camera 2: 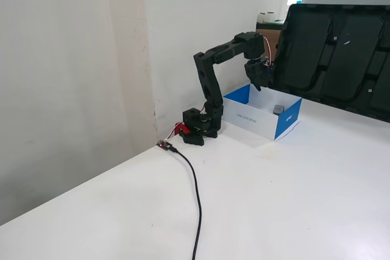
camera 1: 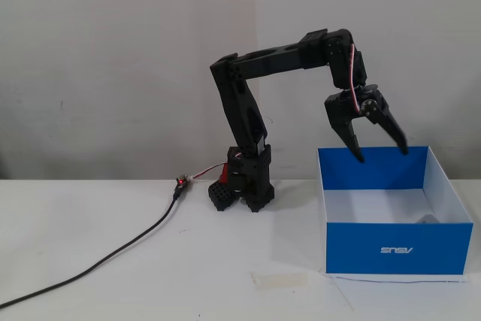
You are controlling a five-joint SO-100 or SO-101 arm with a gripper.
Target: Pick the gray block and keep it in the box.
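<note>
Gray block [camera 2: 278, 109] lies on the floor of the box [camera 2: 286, 123], near the corner closest to that fixed view's right; in a fixed view from the front only a dim gray shape [camera 1: 427, 219] shows behind the front wall. Box [camera 1: 398, 247] sits on the white desk [camera 1: 113, 261], open top, just right of the arm's base [camera 1: 248, 182]. Tool [camera 1: 383, 154] hangs above the back wall, jaws spread wide, holding nothing. Judgement: the drop is done, and the task looks all but complete. Next move calls only for lifting the arm clear of the rim without brushing the walls. Cable [camera 2: 196, 205] trails off across the desk.
</note>
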